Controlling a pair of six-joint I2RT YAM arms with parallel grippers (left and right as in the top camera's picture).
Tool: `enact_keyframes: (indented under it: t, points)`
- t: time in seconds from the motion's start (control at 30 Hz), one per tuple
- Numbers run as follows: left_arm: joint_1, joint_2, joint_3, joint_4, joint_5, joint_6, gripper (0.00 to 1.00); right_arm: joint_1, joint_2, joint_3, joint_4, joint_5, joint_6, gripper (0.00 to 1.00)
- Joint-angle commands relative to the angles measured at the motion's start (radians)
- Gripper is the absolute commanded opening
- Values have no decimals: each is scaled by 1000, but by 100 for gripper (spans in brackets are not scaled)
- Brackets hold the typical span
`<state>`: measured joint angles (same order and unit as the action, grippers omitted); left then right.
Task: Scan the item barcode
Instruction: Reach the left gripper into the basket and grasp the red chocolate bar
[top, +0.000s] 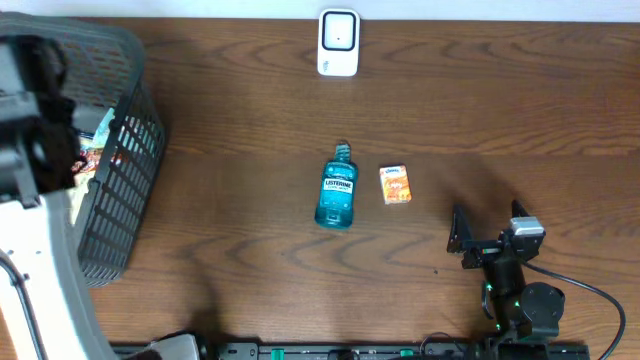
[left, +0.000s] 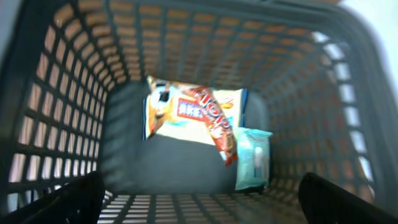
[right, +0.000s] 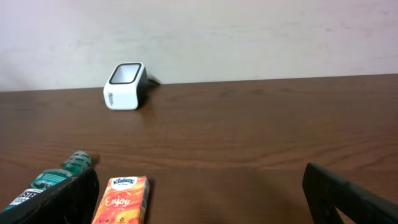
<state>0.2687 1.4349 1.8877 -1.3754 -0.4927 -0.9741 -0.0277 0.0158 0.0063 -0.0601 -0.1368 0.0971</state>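
Observation:
The white barcode scanner (top: 338, 42) stands at the table's far edge, also in the right wrist view as the scanner (right: 124, 85). A blue Listerine bottle (top: 337, 188) lies mid-table, with an orange Kleenex pack (top: 395, 185) to its right. My right gripper (top: 487, 222) rests open and empty at the near right, to the right of the Kleenex pack (right: 121, 200) and the bottle's cap (right: 73, 163). My left gripper (left: 202, 199) hangs open over the inside of the dark basket (left: 62, 124), holding nothing. Below it lie a snack packet (left: 199, 115) and a teal tissue pack (left: 253, 158).
The dark mesh basket (top: 120, 160) fills the table's left end, with the left arm's white body above it. A black cable runs from the right gripper's camera toward the right edge. A pale wall rises behind the scanner.

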Motion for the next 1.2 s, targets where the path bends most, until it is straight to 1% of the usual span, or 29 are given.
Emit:
enact_keyframes:
  t: [0.0,0.13,0.3,0.5,0.67,0.87,1.17]
  points:
    - [108,90,-14,16,170,-39,99,9,-3,-1,-4,4,-9,99]
    - [178,203,-14,47,286,-38,100,9,-3,-1,-4,4,-9,99]
    - [196,364,-14,70,383,-37,100,9,-3,-1,-4,4,-9,99]
    - [196,565,-14,132,423,-38,100,9,-3,-1,-4,4,-9,99]
    - [197,688,-14,200,431,-58,100,9,-3,-1,-4,4,-9,99]
    - [197,769,-14,270,433,-61,100,9,-3,-1,-4,4,-9,99]
    - [197,816,-23,290,429,-60,100,9,-3,-1,-4,4,-9,99]
